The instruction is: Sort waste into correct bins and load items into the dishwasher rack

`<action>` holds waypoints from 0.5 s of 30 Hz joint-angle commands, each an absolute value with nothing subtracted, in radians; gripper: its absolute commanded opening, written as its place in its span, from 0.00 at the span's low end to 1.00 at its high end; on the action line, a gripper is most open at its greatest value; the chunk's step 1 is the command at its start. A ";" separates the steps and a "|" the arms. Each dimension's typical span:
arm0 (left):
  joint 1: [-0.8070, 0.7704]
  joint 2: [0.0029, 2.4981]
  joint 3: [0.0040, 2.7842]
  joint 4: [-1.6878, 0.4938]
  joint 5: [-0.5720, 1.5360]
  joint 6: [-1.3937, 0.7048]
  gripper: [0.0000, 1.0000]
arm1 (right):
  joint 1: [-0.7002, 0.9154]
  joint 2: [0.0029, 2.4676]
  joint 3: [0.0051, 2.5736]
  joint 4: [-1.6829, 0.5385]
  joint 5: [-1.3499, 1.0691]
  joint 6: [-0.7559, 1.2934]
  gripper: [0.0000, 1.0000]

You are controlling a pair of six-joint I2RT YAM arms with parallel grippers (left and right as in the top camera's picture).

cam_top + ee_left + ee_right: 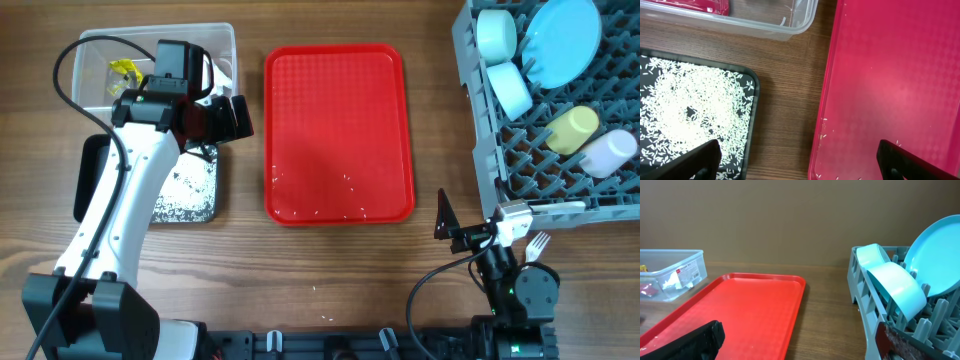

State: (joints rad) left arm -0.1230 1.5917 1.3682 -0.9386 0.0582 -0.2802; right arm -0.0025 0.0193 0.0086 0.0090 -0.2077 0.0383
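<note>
Across the wooden desk, the grey dishwasher rack fills the far right corner. It is loaded with the dishes. The flat red tray lies at the centre, bare but for a few stray grains near its front edge.

At far left stands the clear tub, and just in front of it is the black tray. The tray's floor is covered with white rice.

The left gripper hovers over the strip of desk between the black tray, the clear tub and the red tray. Its jaws are spread wide with nothing between them. The right gripper hovers near the front of the rack, jaws likewise apart and empty.

In the rack, the light-blue plate stands on edge at the back. Two light-blue bowls are tilted on the pegs beside it. The yellow cup and the pale pink cup lie nearer the front.

A white plastic fork rests on the desk just in front of the rack. A yellow wrapper and a red wrapper are inside the clear tub.
</note>
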 commanded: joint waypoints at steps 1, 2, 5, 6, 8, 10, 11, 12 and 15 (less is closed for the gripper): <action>-0.120 1.597 1.373 -0.936 0.070 -0.293 1.00 | 0.002 0.005 0.005 0.017 -0.194 0.028 1.00; -0.120 1.597 1.373 -0.936 0.070 -0.293 1.00 | 0.002 0.005 0.005 0.017 -0.194 0.028 1.00; -0.120 1.597 1.373 -0.936 0.070 -0.293 1.00 | 0.002 0.005 0.005 0.017 -0.194 0.028 1.00; -0.120 1.597 1.373 -0.936 0.070 -0.293 1.00 | 0.002 0.005 0.005 0.017 -0.194 0.028 1.00; -0.120 1.597 1.373 -0.936 0.070 -0.293 1.00 | 0.002 0.005 0.005 0.017 -0.194 0.029 1.00; -0.120 1.597 1.373 -0.936 0.070 -0.293 1.00 | 0.002 0.005 0.005 0.017 -0.194 0.028 1.00; -0.120 1.597 1.373 -0.937 0.070 -0.293 1.00 | 0.002 0.005 0.005 0.017 -0.194 0.028 1.00; -0.120 1.597 1.373 -0.937 0.070 -0.293 1.00 | 0.002 0.005 0.005 0.017 -0.194 0.028 1.00; -0.122 1.543 1.373 -0.924 0.043 -0.289 1.00 | 0.002 0.005 0.005 0.017 -0.194 0.028 1.00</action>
State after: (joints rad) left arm -0.1230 1.5913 1.3682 -0.9382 0.0574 -0.2802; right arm -0.0025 0.0193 0.0086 0.0090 -0.2077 0.0383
